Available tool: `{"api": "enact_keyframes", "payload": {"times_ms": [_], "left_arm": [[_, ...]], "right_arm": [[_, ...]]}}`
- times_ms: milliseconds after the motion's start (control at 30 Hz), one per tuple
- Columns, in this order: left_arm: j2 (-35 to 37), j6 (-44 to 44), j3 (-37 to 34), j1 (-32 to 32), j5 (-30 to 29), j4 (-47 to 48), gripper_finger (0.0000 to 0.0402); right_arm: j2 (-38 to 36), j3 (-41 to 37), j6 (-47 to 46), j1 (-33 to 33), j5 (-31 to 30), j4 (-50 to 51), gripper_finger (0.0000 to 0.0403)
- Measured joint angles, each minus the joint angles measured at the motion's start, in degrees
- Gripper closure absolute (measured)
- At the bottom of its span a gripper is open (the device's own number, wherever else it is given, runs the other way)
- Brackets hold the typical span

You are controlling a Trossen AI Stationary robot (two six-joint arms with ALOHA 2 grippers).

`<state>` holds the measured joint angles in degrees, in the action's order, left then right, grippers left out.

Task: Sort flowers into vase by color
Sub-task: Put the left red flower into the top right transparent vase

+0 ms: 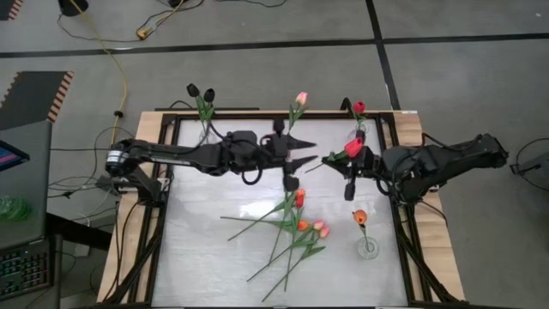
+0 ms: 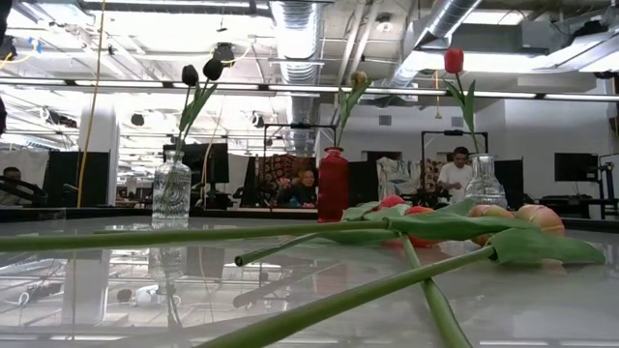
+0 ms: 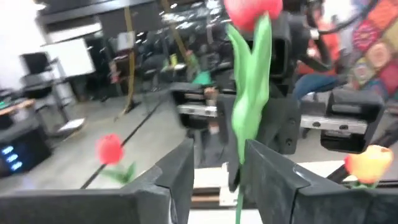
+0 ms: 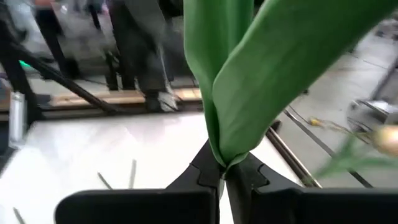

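Right wrist view, right fingers pinching red tulip stem, left fingers parted

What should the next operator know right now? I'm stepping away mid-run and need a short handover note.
Left gripper: open, mid-table, just off the stem.
Right gripper: shut on the red tulip, held above the table.
Done: two black tulips in the back-left vase, a pink tulip back-centre, a red one back-right, an orange one in the front-right vase.
Left: place the held red tulip, probably back-right, then sort the loose pile on the table.
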<state>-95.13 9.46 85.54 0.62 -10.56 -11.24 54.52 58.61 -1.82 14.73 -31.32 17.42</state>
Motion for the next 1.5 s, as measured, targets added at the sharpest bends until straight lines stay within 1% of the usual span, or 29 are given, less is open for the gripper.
{"api": "enact_keyframes", "payload": {"times_ms": [100,167,233,333,467,533,633,700,833,900,1000,1100,1267,1500], "left_arm": [[2.8,1.3,-0.8,-0.1,-1.1,6.9,0.0274],[4.9,0.1,-3.3,-0.4,0.2,8.7,0.0278],[7.0,-1.3,-7.7,-0.9,1.7,5.8,0.0283],[11.0,-1.8,-16.6,-2.0,1.7,-0.2,0.0290],[15.8,-2.3,-27.7,-2.9,0.9,-7.1,0.0295],[17.2,-3.8,-31.6,-3.0,0.0,-8.0,0.0296],[18.4,-4.6,-35.9,-3.0,-0.7,-9.1,0.0296],[18.4,-4.8,-37.8,-3.0,-0.7,-9.4,0.0296],[17.3,-7.1,-40.8,-3.0,-0.1,-10.0,0.0296],[17.0,-7.3,-42.8,-3.0,1.2,-11.8,0.0296],[15.2,-7.4,-45.1,-3.0,3.8,-18.2,0.0296],[13.2,-8.3,-46.6,-2.9,5.1,-23.6,0.0296],[11.4,-10.1,-47.1,-3.0,5.2,-24.0,0.0296],[10.4,-10.2,-47.1,-3.0,5.3,-25.8,0.0296]], "right_arm": [[-2.2,0.0,0.2,-1.0,-0.2,2.1,0.0368],[-4.2,0.0,0.2,-1.8,-0.2,3.0,0.0368],[-6.8,0.0,0.2,-2.7,-0.2,4.4,0.0368],[-10.7,0.0,0.4,-4.5,-0.4,8.0,0.0368],[-14.7,0.0,0.2,-6.7,-3.8,15.2,0.0368],[-15.9,0.0,-0.7,-7.8,-5.1,17.9,0.0368],[-16.9,0.0,-1.2,-9.1,-5.4,19.9,0.0368],[-17.2,0.0,-1.2,-9.8,-6.5,20.8,0.0368],[-17.2,0.0,-1.8,-11.5,-14.0,23.3,0.0368],[-17.2,0.0,-3.5,-12.5,-15.8,24.3,0.0368],[-17.2,0.0,-4.6,-14.3,-16.9,26.1,0.0368],[-17.1,0.0,-6.8,-15.9,-17.4,28.7,0.0368],[-17.2,0.0,-9.6,-18.6,-18.3,32.7,0.0368],[-17.0,0.0,-10.2,-22.4,-18.3,33.0,0.0367]]}}
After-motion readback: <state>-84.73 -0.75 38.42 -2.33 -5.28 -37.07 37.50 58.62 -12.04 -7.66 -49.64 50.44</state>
